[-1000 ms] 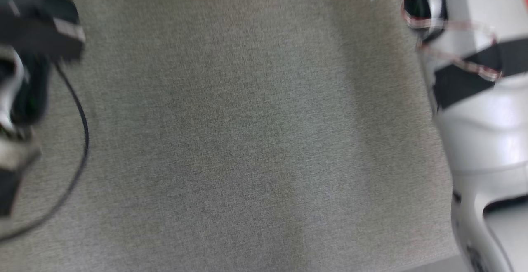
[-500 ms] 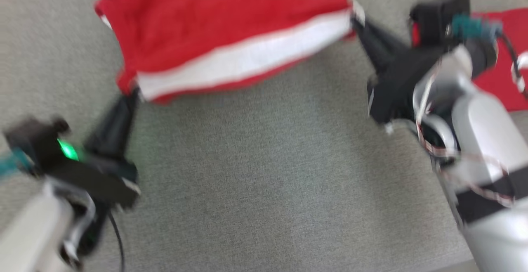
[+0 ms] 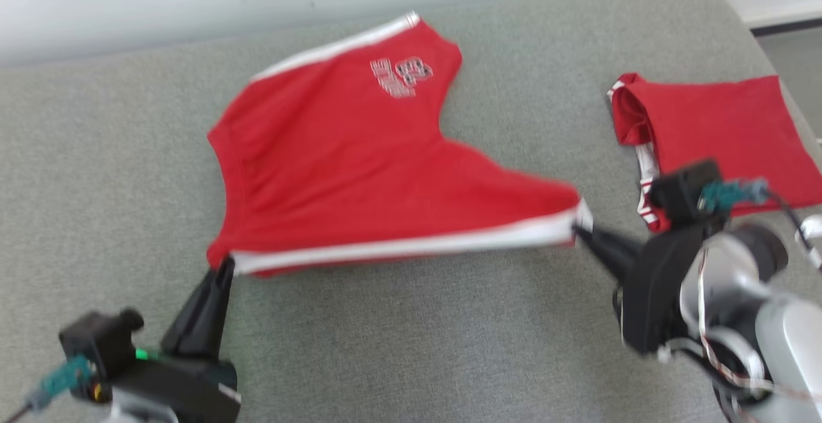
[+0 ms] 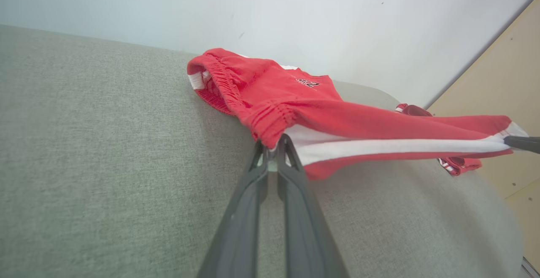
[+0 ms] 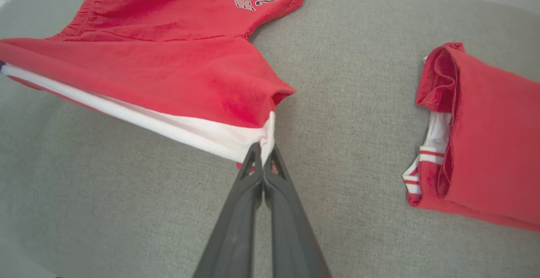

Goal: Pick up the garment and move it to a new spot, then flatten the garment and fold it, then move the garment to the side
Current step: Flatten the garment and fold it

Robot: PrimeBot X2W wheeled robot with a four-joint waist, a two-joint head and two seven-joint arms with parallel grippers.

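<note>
The red shorts (image 3: 359,160) are stretched out between the two tools above a grey cloth-covered surface (image 3: 417,333).

The left tool (image 3: 225,266) is closed on the gathered waistband corner at the near left. In the left wrist view its two dark fingers pinch the bunched red cloth right at their tips (image 4: 273,143), and the shorts (image 4: 337,117) run away up and to the right of them.

The right tool (image 3: 578,233) is clamped tight on the hem corner at the near right, where the white stripe (image 3: 398,246) ends. In the right wrist view the fingers meet on that white edge (image 5: 262,149), and the shorts (image 5: 160,71) spread out to the left of them.

The stripe runs almost straight from one tool to the other along the near edge. That near edge appears to be lifted off the surface, while the far part lies on it, up toward the pale wall (image 4: 295,16). The far leg carries a print (image 3: 401,76); the head view is too soft to read it.

A folded red garment (image 3: 713,121) lies flat on the surface to the right. It is well apart from the shorts and just beyond the right tool.
</note>
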